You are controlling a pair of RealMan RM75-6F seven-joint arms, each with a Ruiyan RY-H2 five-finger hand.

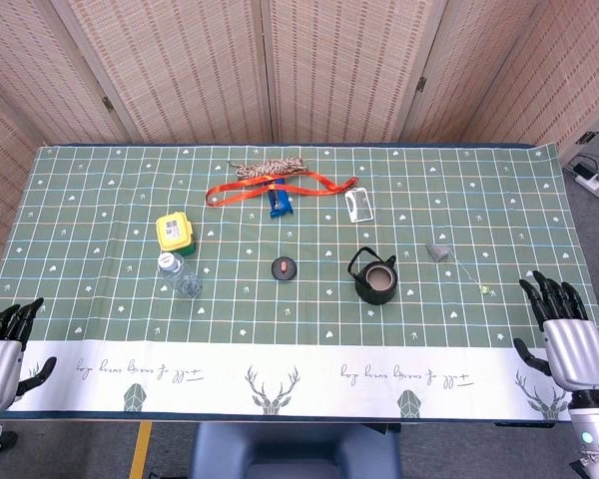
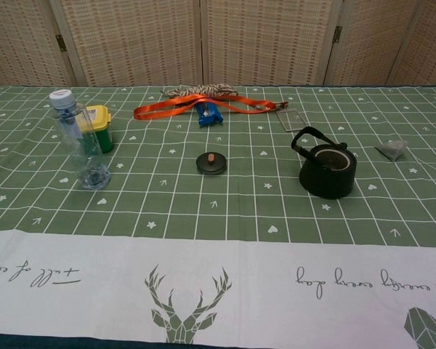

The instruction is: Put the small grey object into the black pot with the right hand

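Note:
The small grey object, a pyramid-shaped bag on a thin string, lies on the green cloth right of the black pot. The pot stands upright and uncovered, its handle raised. Its round black lid lies apart to the left. My right hand hovers at the table's near right edge, fingers spread, holding nothing. My left hand hovers at the near left edge, fingers apart and empty. The chest view shows neither hand.
A clear plastic bottle and a yellow-lidded green jar stand at the left. Further back lie an orange strap, a coiled rope, a blue packet and a clear card holder.

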